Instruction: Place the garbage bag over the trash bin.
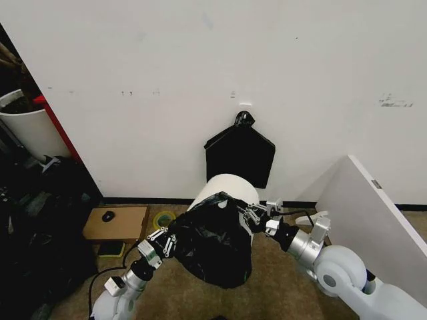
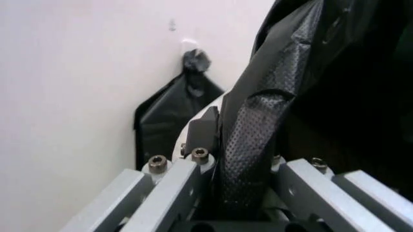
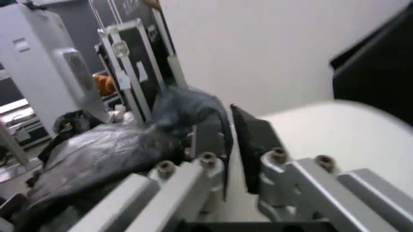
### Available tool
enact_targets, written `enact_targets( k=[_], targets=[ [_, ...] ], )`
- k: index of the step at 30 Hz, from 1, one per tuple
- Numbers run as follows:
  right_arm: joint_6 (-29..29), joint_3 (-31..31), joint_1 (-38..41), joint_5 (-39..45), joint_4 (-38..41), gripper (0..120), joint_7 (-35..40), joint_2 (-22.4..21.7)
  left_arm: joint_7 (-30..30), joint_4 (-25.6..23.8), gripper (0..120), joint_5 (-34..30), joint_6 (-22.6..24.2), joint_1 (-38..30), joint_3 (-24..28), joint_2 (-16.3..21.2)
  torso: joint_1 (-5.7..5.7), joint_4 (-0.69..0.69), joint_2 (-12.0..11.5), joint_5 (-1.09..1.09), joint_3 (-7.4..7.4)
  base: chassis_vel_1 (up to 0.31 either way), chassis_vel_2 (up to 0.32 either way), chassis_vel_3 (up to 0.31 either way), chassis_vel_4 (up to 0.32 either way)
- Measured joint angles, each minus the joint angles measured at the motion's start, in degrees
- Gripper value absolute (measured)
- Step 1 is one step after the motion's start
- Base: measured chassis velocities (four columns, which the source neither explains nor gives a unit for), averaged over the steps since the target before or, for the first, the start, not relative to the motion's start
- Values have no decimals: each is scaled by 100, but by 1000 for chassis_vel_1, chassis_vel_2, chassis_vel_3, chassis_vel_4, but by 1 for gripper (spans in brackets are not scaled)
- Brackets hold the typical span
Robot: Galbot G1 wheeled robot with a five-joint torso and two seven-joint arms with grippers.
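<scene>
Trash bin (image 1: 227, 185) stands on the floor by the wall, its mouth up w/ the garbage bag (image 1: 212, 243) bunched over that mouth end. Left end effector (image 1: 165, 241) is at the bag's left side, fingers (image 2: 193, 166) pinching a fold of black film. Right end effector (image 1: 257, 217) is at the bag's upper right, against the bin; its fingers (image 3: 248, 140) look slightly apart w/ bag film at one, grip unclear. Flat black bundle (image 1: 240, 153) hangs on the wall behind.
</scene>
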Motion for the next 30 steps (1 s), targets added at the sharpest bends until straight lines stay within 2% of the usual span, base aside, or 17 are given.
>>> enact_targets(
  k=[1,5,10,12,14,16,18,21,22,24,27,30],
  targets=[
    [0,0,0,0,0,8,0,0,0,0,0,0,0,0,0,0,0,0,0,0,0,0,0,0,0],
    [356,-10,-10,98,52,25,491,29,-74,102,0,-74,96,-25,4,-16,0,0,0,1,0,0,0,0,0],
    [152,34,-68,147,178,42,1237,6,-159,112,0,-76,136,-26,3,-25,0,-1,0,1,0,0,0,0,0],
    [100,36,-81,156,274,50,1680,42,-402,93,0,0,202,-31,-4,-43,0,0,0,1,0,0,0,0,0],
    [90,17,-126,-13,490,60,2380,159,-912,-13,0,67,420,-13,-11,-63,0,0,0,0,0,0,0,0,0],
    [86,8,-156,-154,563,62,2568,199,-1048,-60,0,65,503,3,-6,-65,0,0,0,1,0,0,0,0,0],
    [84,-10,-329,-722,862,72,2983,287,-1711,-394,0,-92,1084,111,36,-69,0,2,0,2,0,0,0,0,0],
    [136,-54,-648,-1461,1269,84,3090,289,-2767,-889,0,-368,2064,203,88,-46,0,-2,0,0,-1,0,0,0,0],
    [136,-54,-648,-1461,1269,84,3090,289,-2767,-889,0,-368,2064,203,88,-46,0,-2,0,0,-1,0,0,0,0],
    [312,-113,-877,-2046,1449,91,3048,268,-3561,-1267,0,-819,2867,223,124,-22,0,0,0,0,-1,0,0,0,0],
    [785,-149,-1089,-2856,1419,99,2647,233,-4289,-1676,0,-1394,3812,179,134,-18,0,0,0,2,-1,0,0,0,0],
    [1458,-144,-1265,-3606,974,100,1888,182,-4810,-1979,0,-2081,4641,112,108,-77,0,0,0,1,-1,0,0,0,0]
  ],
)
